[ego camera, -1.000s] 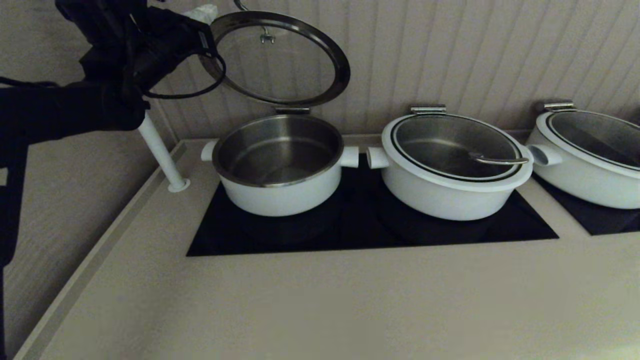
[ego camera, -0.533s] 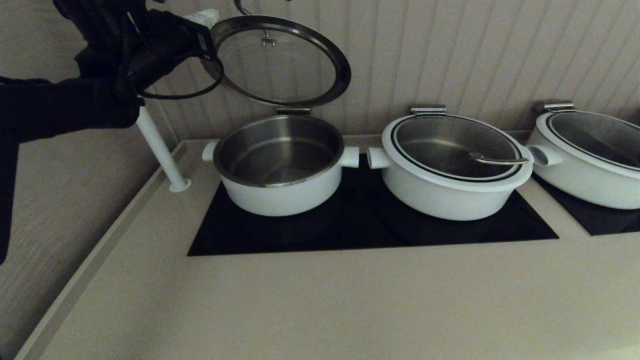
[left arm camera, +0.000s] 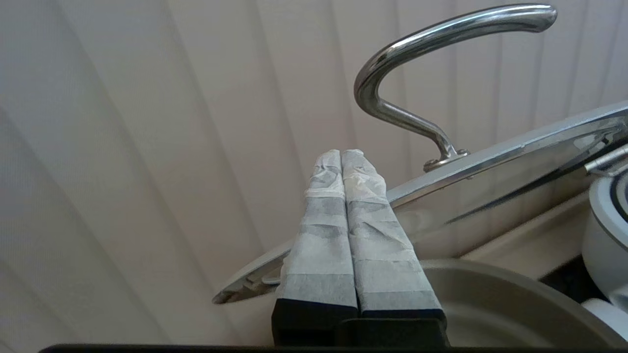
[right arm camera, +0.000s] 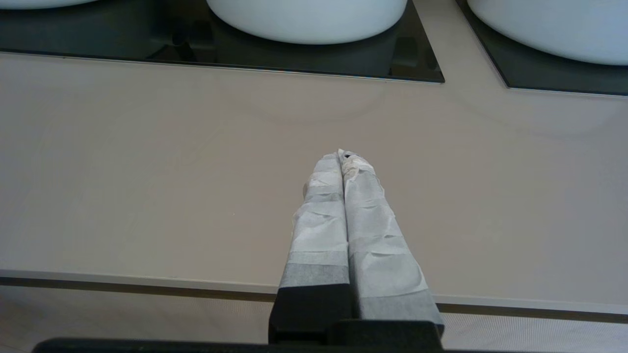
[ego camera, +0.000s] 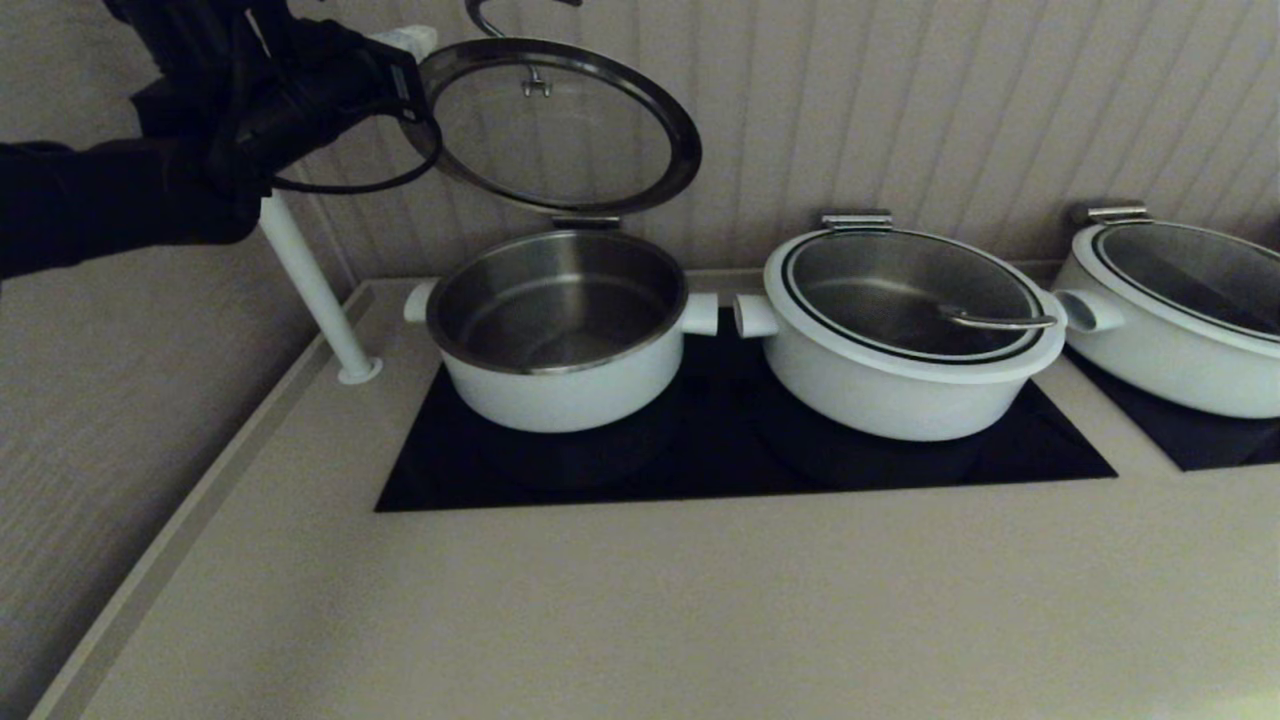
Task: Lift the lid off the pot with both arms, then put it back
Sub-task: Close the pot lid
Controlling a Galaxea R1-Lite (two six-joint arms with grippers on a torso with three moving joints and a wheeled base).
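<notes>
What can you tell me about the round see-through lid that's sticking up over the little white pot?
The round glass lid with a dark ring around its edge stands tilted up above the small white pot with a steel inside, joined to it at the back by a metal hinge. Its curved steel wire handle sticks out towards the ribbed wall. The left gripper, fingers shut, is beside the lid's rim; whether it touches is unclear.

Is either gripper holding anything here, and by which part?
Nothing. The left gripper is shut empty beside the raised lid; the right gripper is shut empty over the counter.
</notes>
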